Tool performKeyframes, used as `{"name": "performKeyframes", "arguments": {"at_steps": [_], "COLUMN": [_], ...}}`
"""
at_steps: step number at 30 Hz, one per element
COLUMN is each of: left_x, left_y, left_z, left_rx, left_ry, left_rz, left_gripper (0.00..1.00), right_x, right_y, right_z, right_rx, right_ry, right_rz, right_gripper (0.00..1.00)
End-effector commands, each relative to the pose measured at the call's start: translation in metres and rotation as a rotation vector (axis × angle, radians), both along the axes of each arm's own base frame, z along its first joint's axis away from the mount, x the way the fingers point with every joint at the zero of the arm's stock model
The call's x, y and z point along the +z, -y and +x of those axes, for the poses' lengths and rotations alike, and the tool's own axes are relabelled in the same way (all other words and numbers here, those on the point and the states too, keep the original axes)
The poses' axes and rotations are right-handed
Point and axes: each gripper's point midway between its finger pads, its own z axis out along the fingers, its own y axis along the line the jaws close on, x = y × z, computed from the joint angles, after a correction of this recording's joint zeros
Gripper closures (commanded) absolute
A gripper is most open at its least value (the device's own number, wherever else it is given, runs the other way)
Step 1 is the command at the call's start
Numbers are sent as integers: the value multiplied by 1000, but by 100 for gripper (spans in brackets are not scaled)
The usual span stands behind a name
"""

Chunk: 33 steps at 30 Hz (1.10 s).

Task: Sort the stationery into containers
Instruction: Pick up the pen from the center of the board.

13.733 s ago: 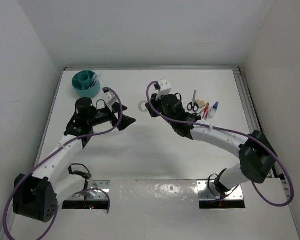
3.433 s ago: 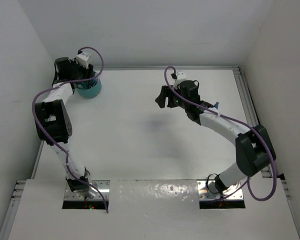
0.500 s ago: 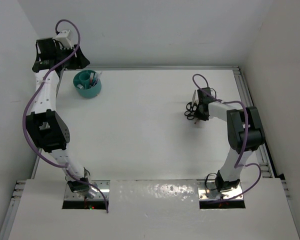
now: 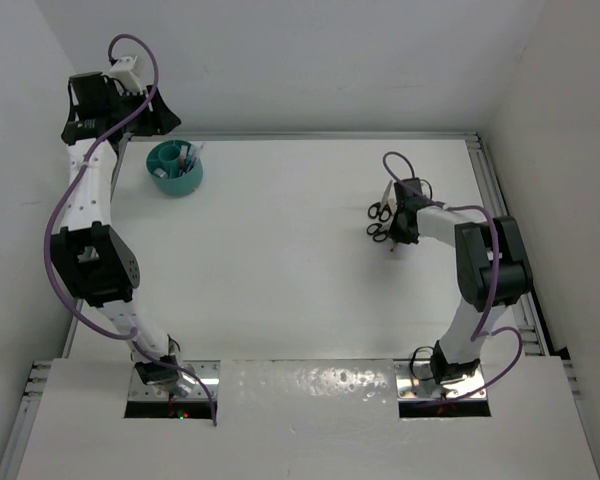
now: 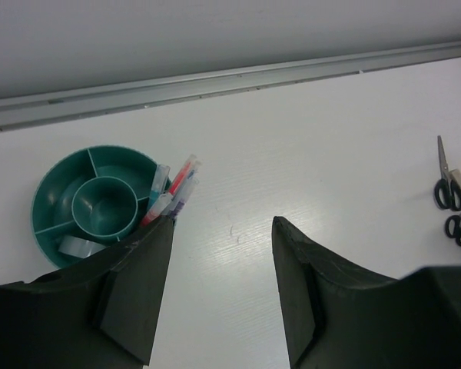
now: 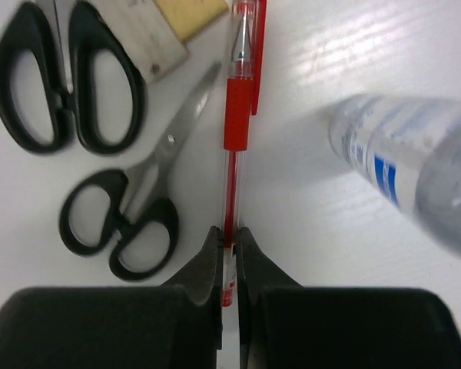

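Note:
The round teal organiser (image 4: pixel 175 168) stands at the table's far left; in the left wrist view (image 5: pixel 100 204) it holds a clear tape ring (image 5: pixel 81 246) and several pens (image 5: pixel 173 192). My left gripper (image 5: pixel 223 223) is open and empty, raised high above the organiser near the back wall (image 4: pixel 163 120). My right gripper (image 6: pixel 229 234) is shut on a red pen (image 6: pixel 237 115) that lies on the table at the right (image 4: pixel 398 228). Beside the pen lie two black-handled scissors (image 6: pixel 65 77) (image 6: pixel 123 223), a beige block (image 6: pixel 188 11) and a white bottle (image 6: pixel 415 169).
A metal rail (image 4: pixel 485 180) runs along the table's right edge and another along the back edge (image 5: pixel 215 81). White walls close in the left, back and right sides. The scissors also show at the far right of the left wrist view (image 5: pixel 449 192).
Over the earlier frames the left arm went to the organiser and then rose; the tape ring left the table. The right arm swung right onto the stationery. In the last half second the right gripper shut and both arms moved slightly.

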Motion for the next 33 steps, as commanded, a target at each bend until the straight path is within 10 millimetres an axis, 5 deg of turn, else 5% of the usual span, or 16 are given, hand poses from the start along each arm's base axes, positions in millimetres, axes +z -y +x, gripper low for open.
{"name": "performKeyframes", "arguments": {"at_steps": [1, 7, 10, 13, 15, 17, 18, 19, 20, 25, 33], "left_x": [51, 46, 41, 41, 39, 35, 32, 30, 24, 15, 2], "left_y": [12, 55, 86, 117, 140, 164, 178, 183, 194, 212, 226], "left_z": [-13, -23, -31, -42, -50, -62, -68, -70, -75, -83, -69], "left_rx": [-52, -201, -299, -400, -468, -534, -564, -575, -589, -592, -521], "left_ry": [115, 83, 56, 41, 25, -4, -23, -34, -63, -113, -101], "left_rz": [-9, -44, -70, -108, -128, -156, -173, -180, -196, -242, -216], "left_gripper": [48, 47, 44, 36, 34, 33, 33, 33, 34, 35, 35], "right_x": [7, 85, 123, 156, 188, 196, 221, 221, 244, 265, 279], "right_y": [2, -13, -40, -90, -144, -194, -219, -235, -253, -300, -328], "right_z": [-26, -5, 10, 27, 39, 41, 46, 49, 53, 54, 50], "right_rx": [62, 106, 171, 298, 421, 557, 609, 635, 642, 727, 766], "right_ry": [-43, 233, 385, 505, 609, 657, 736, 749, 812, 856, 885], "right_rz": [-108, -191, -179, -130, -11, 59, 125, 158, 218, 343, 396], "right_gripper": [100, 100, 100, 100, 100, 100, 100, 100, 100, 100, 100]}}
